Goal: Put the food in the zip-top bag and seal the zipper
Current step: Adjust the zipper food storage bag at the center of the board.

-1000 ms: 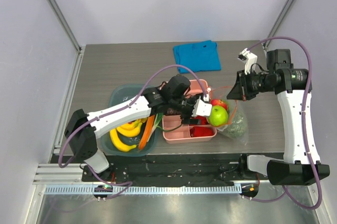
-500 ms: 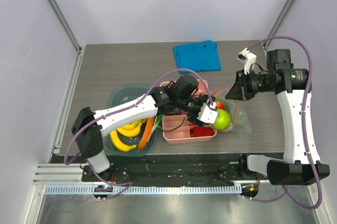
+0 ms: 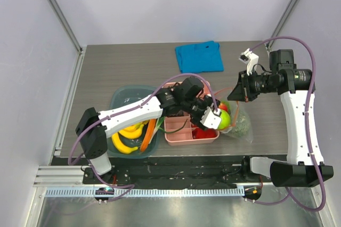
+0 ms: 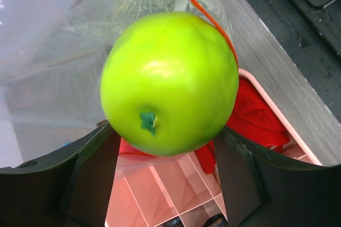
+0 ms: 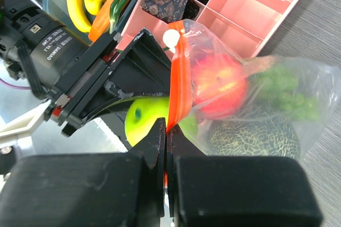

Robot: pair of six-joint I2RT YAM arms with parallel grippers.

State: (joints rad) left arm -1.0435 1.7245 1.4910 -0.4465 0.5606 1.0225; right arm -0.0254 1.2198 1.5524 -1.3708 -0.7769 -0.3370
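Zip-top bag [image 5: 319, 86] holds one melon [image 5: 250, 134], one red fruit [image 5: 221, 91], green grapes.

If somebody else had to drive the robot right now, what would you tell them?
Left gripper: fingers closed around the green apple, right at the bag's mouth.
Right gripper: shut on the orange zipper, holding the zip-top bag open.
Done: melon, red fruit and green grapes are inside the bag.
Left: release the apple inside, then seal the zipper.
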